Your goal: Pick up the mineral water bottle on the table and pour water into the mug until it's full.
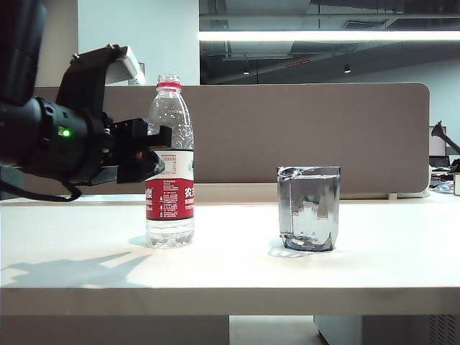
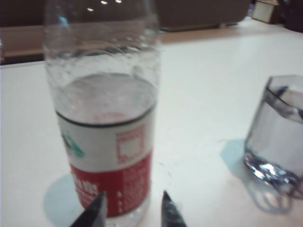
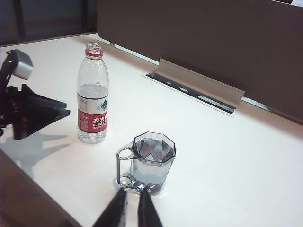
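The white desk (image 1: 374,251) carries everything. The bottle (image 1: 170,165) stands upright and uncapped left of the middle, about half full. The left gripper (image 1: 157,152) is level beside its label, fingers apart, gripping nothing. The mug (image 1: 309,208), holding water (image 1: 310,219), stands well to the bottle's right. The right gripper (image 3: 131,210) hovers above the desk's front edge, fingers nearly together and empty.

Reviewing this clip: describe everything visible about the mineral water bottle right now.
The mineral water bottle is clear ribbed plastic with a red neck ring, no cap, and a white-and-red label with white Chinese characters. It stands upright on the white table, left of the mug and apart from it, about half full. The left hand is level with the label's top; actual contact cannot be confirmed.
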### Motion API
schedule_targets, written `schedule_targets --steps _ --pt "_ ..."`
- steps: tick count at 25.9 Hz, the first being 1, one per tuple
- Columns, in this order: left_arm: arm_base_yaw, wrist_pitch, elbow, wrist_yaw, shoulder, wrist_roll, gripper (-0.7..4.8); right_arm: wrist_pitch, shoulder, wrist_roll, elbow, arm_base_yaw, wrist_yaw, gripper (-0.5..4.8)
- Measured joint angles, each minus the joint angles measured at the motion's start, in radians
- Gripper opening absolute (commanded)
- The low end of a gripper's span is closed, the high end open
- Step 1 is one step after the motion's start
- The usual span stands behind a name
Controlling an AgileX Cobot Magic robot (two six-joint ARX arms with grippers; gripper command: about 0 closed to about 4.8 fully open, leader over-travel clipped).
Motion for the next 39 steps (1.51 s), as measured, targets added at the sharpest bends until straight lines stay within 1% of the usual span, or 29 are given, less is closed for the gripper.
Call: schedule_targets --steps 2,3,6,7,9,12,14,17,21,24,26,39 --pt "-0.001 -0.013 -0.014 0.03 -0.011 -0.001 0.07 -0.001 0.0 0.0 0.0 0.0 0.0 0.54" --pt "-0.001 -0.023 -0.026 0.051 -0.018 -0.004 -0.06 -0.002 0.0 0.0 0.0 0.0 0.0 0.53" --pt "-0.001 -0.043 -0.06 0.113 -0.034 -0.038 -0.06 -0.021 0.0 0.0 0.0 0.0 0.0 0.46" --pt "-0.001 -0.044 -0.069 0.134 -0.034 -0.048 -0.06 -0.03 0.0 0.0 -0.001 0.0 0.0 0.35" --pt "-0.001 -0.045 -0.091 0.161 -0.036 -0.079 -0.06 -0.061 0.0 0.0 -0.002 0.0 0.0 -0.08" --pt "-0.005 -0.045 -0.119 0.172 -0.04 -0.122 -0.06 -0.112 0.0 0.004 -0.002 0.0 -0.002 -0.07" --pt "-0.005 -0.051 -0.126 0.213 -0.04 -0.138 -0.06 -0.138 0.0 0.004 -0.002 0.0 -0.002 -0.07" --pt "-0.005 -0.049 -0.125 0.236 -0.04 -0.139 -0.05 -0.151 0.0 0.004 -0.006 0.0 -0.002 -0.07" --pt "-0.005 -0.048 -0.126 0.237 -0.04 -0.141 -0.05 -0.156 0.0 0.01 -0.035 0.0 0.006 -0.07" --pt "-0.005 -0.048 -0.125 0.239 -0.04 -0.141 -0.05 -0.141 0.0 0.044 -0.035 0.0 0.093 -0.07" --pt "-0.005 -0.048 -0.125 0.237 -0.04 -0.141 -0.05 -0.14 0.002 0.056 -0.035 0.0 0.121 -0.07" --pt "-0.005 -0.051 -0.125 0.236 -0.04 -0.141 -0.05 -0.133 0.013 0.06 -0.037 0.0 0.129 -0.05"
